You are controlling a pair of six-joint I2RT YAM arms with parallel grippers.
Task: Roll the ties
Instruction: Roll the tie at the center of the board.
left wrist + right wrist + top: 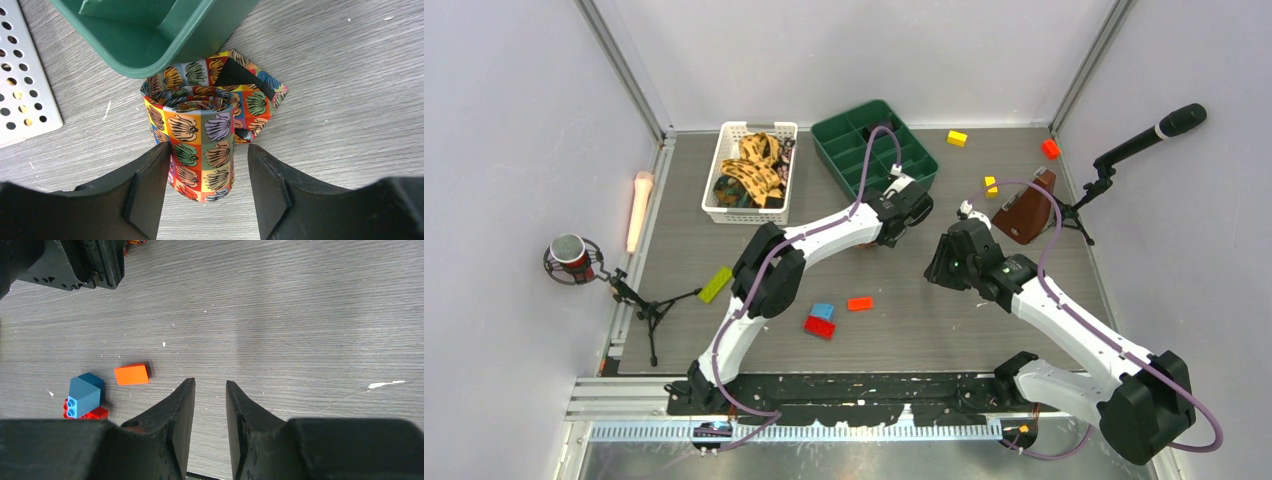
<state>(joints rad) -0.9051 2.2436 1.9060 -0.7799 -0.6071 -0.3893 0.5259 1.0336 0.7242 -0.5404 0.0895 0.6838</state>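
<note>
My left pincer stands open astride the rolled tie, clamping nothing yet, the roll's axis pointing toward 12 o'clock.

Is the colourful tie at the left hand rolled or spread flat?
Mostly rolled: the tie forms a coil showing spiral layers; its pointed end lies loose behind.

Tabletop layout, centre and upper left
Basket stood left of tray; rolled tie lay just below tray's corner.

Below me, the grey table carries a white basket, a green tray, a rolled tie and scattered blocks.
</note>
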